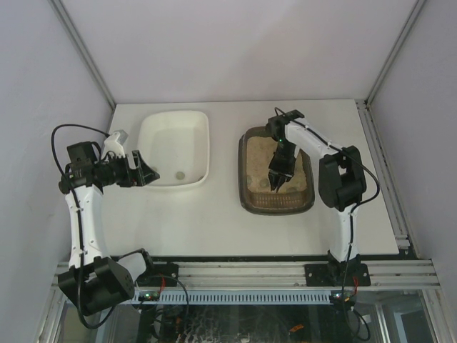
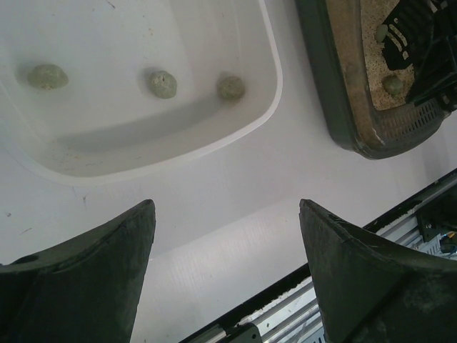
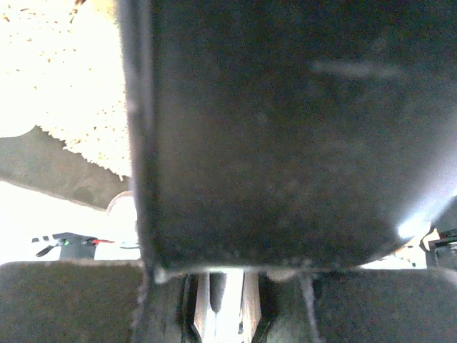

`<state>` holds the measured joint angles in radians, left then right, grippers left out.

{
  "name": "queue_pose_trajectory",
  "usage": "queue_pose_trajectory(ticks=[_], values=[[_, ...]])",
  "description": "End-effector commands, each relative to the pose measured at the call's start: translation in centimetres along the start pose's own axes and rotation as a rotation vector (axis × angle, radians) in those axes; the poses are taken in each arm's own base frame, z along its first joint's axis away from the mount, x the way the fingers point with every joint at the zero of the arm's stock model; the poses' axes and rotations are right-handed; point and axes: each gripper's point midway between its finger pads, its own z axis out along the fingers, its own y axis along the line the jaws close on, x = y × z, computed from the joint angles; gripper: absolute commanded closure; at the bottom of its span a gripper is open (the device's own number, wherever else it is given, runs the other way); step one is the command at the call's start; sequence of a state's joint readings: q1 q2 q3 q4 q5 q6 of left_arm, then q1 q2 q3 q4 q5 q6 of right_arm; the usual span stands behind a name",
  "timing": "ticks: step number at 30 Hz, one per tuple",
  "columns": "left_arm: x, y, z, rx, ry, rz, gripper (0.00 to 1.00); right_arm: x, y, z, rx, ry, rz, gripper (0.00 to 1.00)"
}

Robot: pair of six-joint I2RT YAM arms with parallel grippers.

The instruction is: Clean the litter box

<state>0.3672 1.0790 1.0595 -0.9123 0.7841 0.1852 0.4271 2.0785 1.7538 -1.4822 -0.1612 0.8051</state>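
The litter box is a dark brown tray of beige litter at the right middle of the table. My right gripper reaches down into it, shut on a black slotted scoop. The scoop's dark body fills the right wrist view, with litter to its left. In the left wrist view the litter box holds the scoop and two greenish clumps. My left gripper is open and empty beside the white tub's near left corner; its fingertips stand wide apart.
The white tub stands left of the litter box, and its floor holds three greenish clumps. The table's front edge and an aluminium rail run along the near side. The enclosure walls close in on the left, right and back.
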Motion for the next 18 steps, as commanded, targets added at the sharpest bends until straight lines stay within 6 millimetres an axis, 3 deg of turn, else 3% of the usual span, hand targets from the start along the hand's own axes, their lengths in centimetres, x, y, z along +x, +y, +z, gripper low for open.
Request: queue_pose_trajectory(ticks=[1, 18], values=[[-0.6, -0.7, -0.6, -0.001, -0.028, 0.041, 0.14, -0.7, 3.5, 0.1, -0.214, 0.028, -0.095, 1.0], [-1.2, -0.6, -1.2, -0.025, -0.028, 0.079, 0.14, -0.7, 5.1, -1.2, -0.334, 0.036, -0.157, 1.0]])
